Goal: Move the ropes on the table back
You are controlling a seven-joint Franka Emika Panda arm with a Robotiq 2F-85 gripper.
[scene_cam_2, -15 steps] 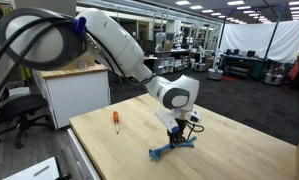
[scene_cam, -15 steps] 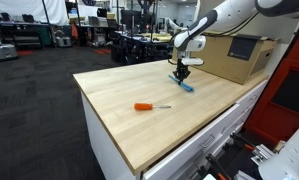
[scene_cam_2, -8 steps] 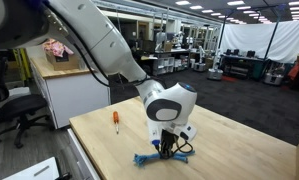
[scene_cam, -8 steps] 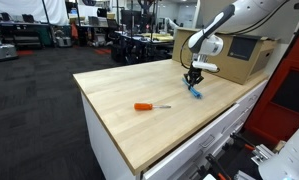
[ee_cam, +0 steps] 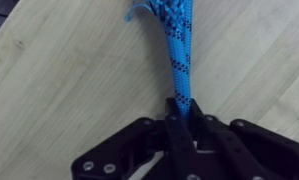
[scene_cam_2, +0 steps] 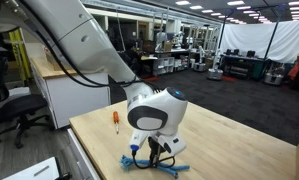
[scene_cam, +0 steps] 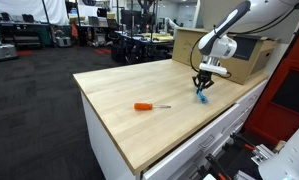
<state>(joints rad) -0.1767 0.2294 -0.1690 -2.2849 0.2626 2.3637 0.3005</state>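
Note:
The ropes (scene_cam: 203, 96) are thin light-blue cords on the light wood table (scene_cam: 139, 85). In an exterior view they lie bunched near the table's edge (scene_cam_2: 154, 164). In the wrist view a blue braided rope (ee_cam: 175, 55) runs from the wood into the jaws. My gripper (ee_cam: 179, 112) is shut on the rope. It also shows in both exterior views, just above the cords (scene_cam: 203, 86) (scene_cam_2: 153, 153). The rope ends drag on the tabletop.
An orange-handled screwdriver (scene_cam: 147, 106) lies mid-table, also visible in an exterior view (scene_cam_2: 116, 119). A cardboard-brown box (scene_cam: 234, 52) stands close behind the gripper. The table's edge with white drawers (scene_cam: 204, 140) is near the ropes.
My gripper has moved along the table with the ropes in it, dragging them toward the table's edge. The screwdriver has not moved.

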